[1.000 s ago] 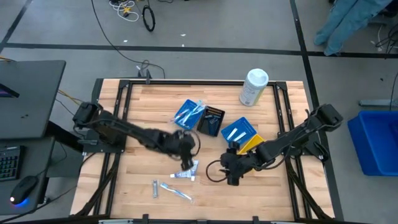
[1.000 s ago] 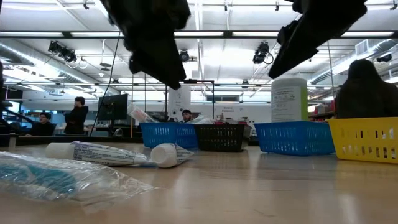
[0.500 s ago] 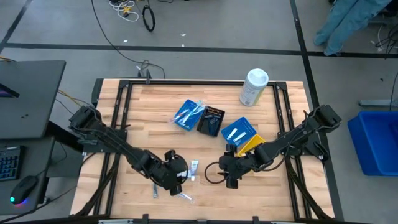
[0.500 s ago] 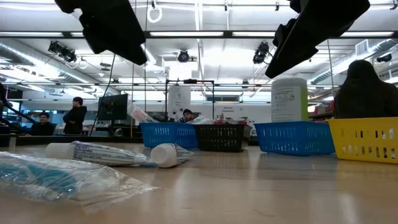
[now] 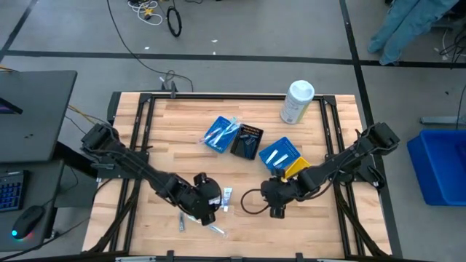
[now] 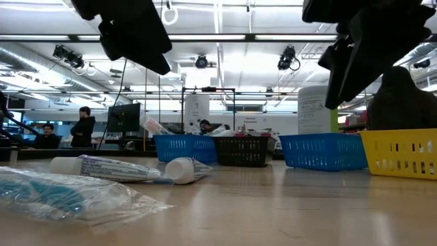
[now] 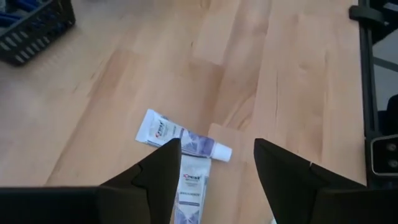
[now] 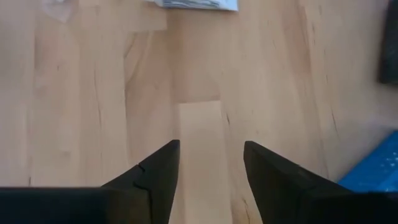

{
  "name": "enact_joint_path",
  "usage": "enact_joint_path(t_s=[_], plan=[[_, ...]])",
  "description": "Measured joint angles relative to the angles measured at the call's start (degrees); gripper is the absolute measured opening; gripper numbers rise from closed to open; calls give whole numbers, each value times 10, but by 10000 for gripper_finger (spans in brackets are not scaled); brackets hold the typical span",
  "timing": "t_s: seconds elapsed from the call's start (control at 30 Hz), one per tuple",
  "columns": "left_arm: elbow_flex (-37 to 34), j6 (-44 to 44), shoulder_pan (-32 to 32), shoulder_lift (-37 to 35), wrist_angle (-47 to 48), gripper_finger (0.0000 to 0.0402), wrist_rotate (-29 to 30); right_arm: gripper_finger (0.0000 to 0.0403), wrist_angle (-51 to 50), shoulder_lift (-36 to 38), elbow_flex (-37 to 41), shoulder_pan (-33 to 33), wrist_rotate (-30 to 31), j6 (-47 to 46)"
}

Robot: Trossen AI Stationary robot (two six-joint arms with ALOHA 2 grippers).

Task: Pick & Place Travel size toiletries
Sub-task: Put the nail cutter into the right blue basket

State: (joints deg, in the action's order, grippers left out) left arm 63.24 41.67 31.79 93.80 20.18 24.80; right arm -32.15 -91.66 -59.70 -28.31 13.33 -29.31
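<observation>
From above, the left gripper [image 5: 206, 206] hangs in the lower middle of the frame, over the wooden table [image 5: 182, 138], next to a small toothpaste tube [image 5: 227, 198]; a wrapped toothbrush [image 5: 212, 228] and another small item [image 5: 181, 220] lie just below it. The right gripper [image 5: 274, 201] is a little to the right, beside the yellow basket [image 5: 295, 169]. Higher in the frame stand two blue baskets [image 5: 218, 133], a black basket [image 5: 247, 140] and a white canister [image 5: 296, 102]. In the low view, a toothpaste tube [image 6: 113, 168] and a toothbrush in clear wrap [image 6: 61, 195] lie at the lower left, and both arms are dark shapes at the top. In the left wrist view, the fingers [image 7: 163, 171] stand apart and hold nothing, with two toothpaste tubes [image 7: 180, 135] on the wood near them. In the right wrist view, the fingers [image 8: 163, 169] are also apart over bare wood, with nothing between them.
</observation>
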Motion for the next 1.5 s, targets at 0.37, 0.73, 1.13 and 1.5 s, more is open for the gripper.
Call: enact_joint_path(t_s=[0.37,0.73,1.13,1.5], plan=[[0,-35,19,14,1,206,-96,166,14,0,0,1,-1,-9],[0,-21,92,86,-4,199,-152,164,45,0,0,0,0,3],[0,50,106,85,105,196,-171,177,54,0,0,0,-1,7],[0,339,114,84,151,183,-208,183,55,0,0,-1,0,18]])
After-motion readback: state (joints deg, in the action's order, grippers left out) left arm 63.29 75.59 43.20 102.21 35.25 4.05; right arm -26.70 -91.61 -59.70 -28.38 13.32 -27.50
